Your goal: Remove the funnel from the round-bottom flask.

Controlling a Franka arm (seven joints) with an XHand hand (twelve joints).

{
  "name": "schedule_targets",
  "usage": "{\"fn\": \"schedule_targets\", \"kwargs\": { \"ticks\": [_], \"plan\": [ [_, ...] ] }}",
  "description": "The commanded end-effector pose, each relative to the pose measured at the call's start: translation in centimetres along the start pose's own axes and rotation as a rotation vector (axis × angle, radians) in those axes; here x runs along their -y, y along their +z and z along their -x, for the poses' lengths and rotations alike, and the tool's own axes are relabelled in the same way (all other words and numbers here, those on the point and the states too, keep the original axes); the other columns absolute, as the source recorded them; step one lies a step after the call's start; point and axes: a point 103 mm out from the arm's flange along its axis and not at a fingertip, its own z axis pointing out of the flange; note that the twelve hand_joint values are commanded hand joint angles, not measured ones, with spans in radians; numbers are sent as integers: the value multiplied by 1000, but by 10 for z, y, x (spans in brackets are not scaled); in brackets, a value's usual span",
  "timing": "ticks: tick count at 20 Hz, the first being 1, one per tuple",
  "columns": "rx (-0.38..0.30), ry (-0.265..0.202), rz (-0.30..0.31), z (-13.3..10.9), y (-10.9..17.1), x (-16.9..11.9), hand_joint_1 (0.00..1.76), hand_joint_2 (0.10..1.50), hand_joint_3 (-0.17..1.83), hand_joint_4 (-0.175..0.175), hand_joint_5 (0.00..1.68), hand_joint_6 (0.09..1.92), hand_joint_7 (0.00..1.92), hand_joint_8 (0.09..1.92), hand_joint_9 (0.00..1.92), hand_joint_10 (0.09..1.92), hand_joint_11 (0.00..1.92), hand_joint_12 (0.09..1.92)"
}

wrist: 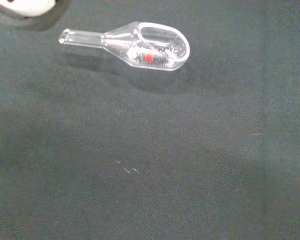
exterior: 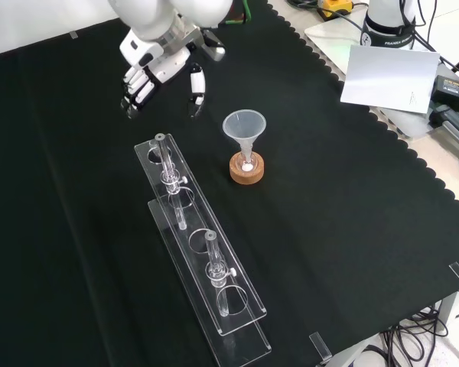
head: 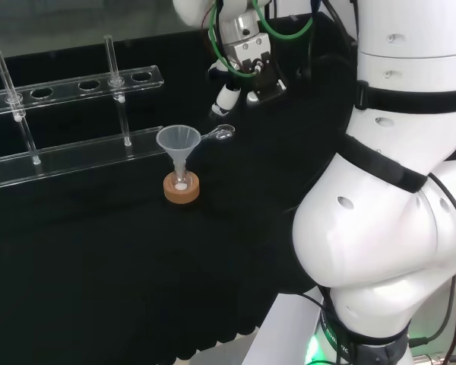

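Observation:
A clear funnel stands upright with its stem in a small clear round-bottom flask. The flask sits in a cork ring and shows a bit of white powder at its bottom. The hand hangs above the cloth, up and to the right of the funnel in the head view, up and to the left of it in the front view. Its fingers are relaxed and hold nothing. It does not touch the funnel.
A clear glass scoop lies on the cloth between hand and funnel. A clear test-tube rack with two tubes stands near the funnel. A white paper sheet lies beyond the cloth's edge.

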Motion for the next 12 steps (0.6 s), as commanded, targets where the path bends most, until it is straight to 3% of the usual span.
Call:
{"fn": "schedule_targets", "kwargs": {
  "ticks": [1, 12],
  "plan": [
    [-10, 22, -9, -4, -14, 26, 685, 623, 424, -9, 171, 87, 8, 487, 226, 679, 148, 1377],
    [-46, 41, 25, -17, -41, 76, 678, 633, 419, -12, 176, 87, 81, 542, 268, 688, 157, 1379]
  ]
}}
